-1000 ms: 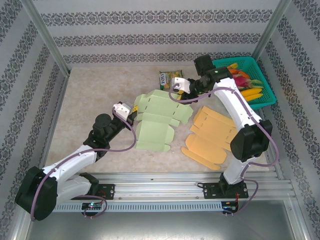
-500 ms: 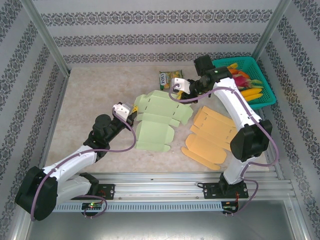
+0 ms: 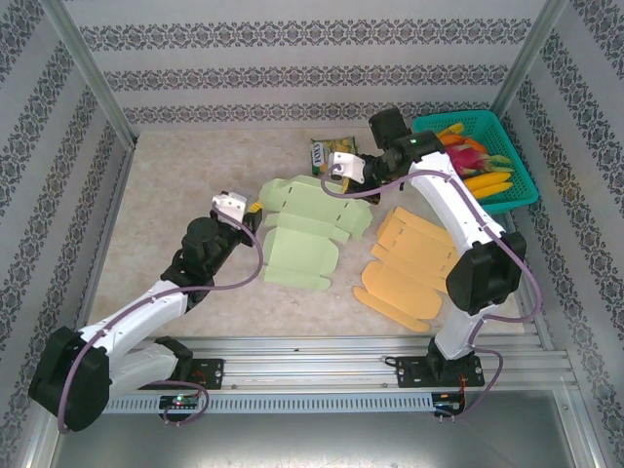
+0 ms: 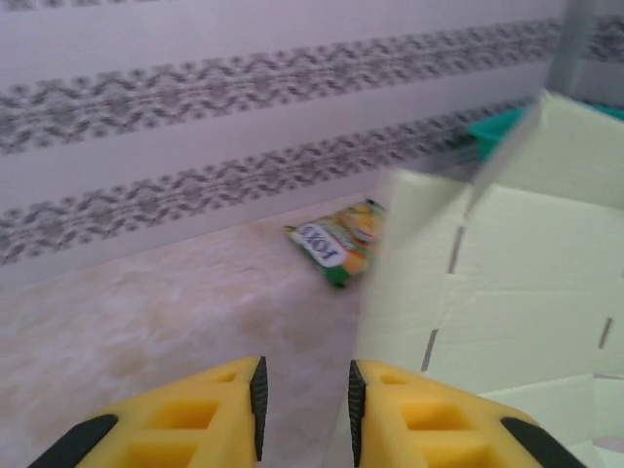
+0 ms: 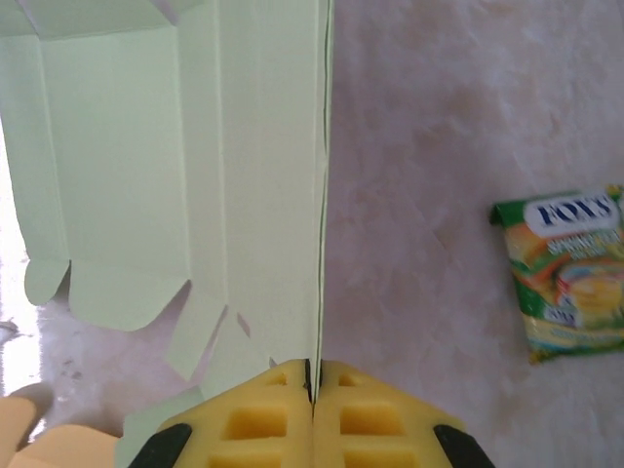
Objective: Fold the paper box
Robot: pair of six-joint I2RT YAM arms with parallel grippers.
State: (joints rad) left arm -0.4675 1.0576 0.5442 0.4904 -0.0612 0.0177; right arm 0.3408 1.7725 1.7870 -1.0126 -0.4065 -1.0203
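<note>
1. We find the green paper box [image 3: 307,229] mid-surface, not yet folded up, with its flaps spread and its crease lines visible. It lies between the two arms.
2. In the left wrist view, the box panels [image 4: 507,273] rise at an angle on the right of the frame. The picture is blurred there.
3. The right pincer [image 3: 331,175] is at the box's far edge. In its own wrist view the yellow fingers [image 5: 263,419] are pressed together on the thin edge of a green panel [image 5: 195,175], so we log it as gripping the box.
4. The left pincer [image 3: 252,208] is at the box's left edge. Its fingers [image 4: 224,409] stand apart with bare surface showing through the gap, and nothing is held. The green card lies just beside the right-hand finger; we cannot tell if they touch.
5. An orange box blank [image 3: 409,263] lies flat just right of the green one.
6. A sweet packet [image 3: 327,154] lies beyond the green box, near the back wall.
7. A teal basket [image 3: 458,117] of coloured items sits in the far right corner.
8. The surface [image 3: 185,185] is pale and mottled.
</note>
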